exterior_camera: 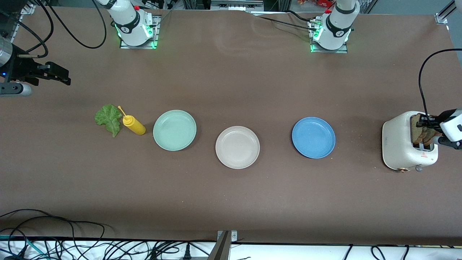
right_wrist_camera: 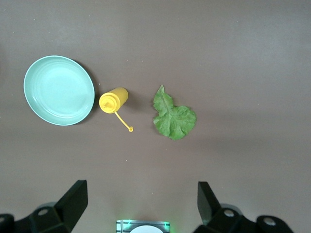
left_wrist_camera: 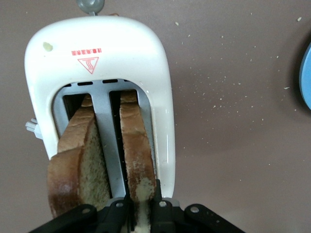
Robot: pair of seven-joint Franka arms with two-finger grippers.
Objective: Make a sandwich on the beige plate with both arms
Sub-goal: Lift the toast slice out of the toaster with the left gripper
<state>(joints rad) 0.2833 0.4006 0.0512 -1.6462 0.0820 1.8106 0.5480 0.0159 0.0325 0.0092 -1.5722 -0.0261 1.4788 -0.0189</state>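
front view: the left gripper [exterior_camera: 430, 127] sits at the right edge of the frame, down over the toaster [exterior_camera: 404, 146], clenched on a bread slice [exterior_camera: 421, 130] that stands in a slot; gripping the raised top edge looks like the only way to draw it straight up. the beige plate [exterior_camera: 237, 147] lies bare at the centre, between the mint-green plate [exterior_camera: 174, 130] and the blue plate [exterior_camera: 313, 137], so nothing of the sandwich is on it yet. the lettuce leaf [exterior_camera: 109, 118] and yellow sauce bottle [exterior_camera: 134, 125] lie centre-left. the right gripper [exterior_camera: 54, 74] hangs at the upper left edge, waiting.

left wrist view: at the bottom centre the black fingers [left_wrist_camera: 119, 213] pinch the slice in the slot that shows on the right, while the second slice [left_wrist_camera: 77, 165] leans free in the other slot.

right wrist view: its two fingers [right_wrist_camera: 73, 201] stand wide apart at the bottom, released, over bare table short of the leaf, probably ready to take it once the bread is laid.
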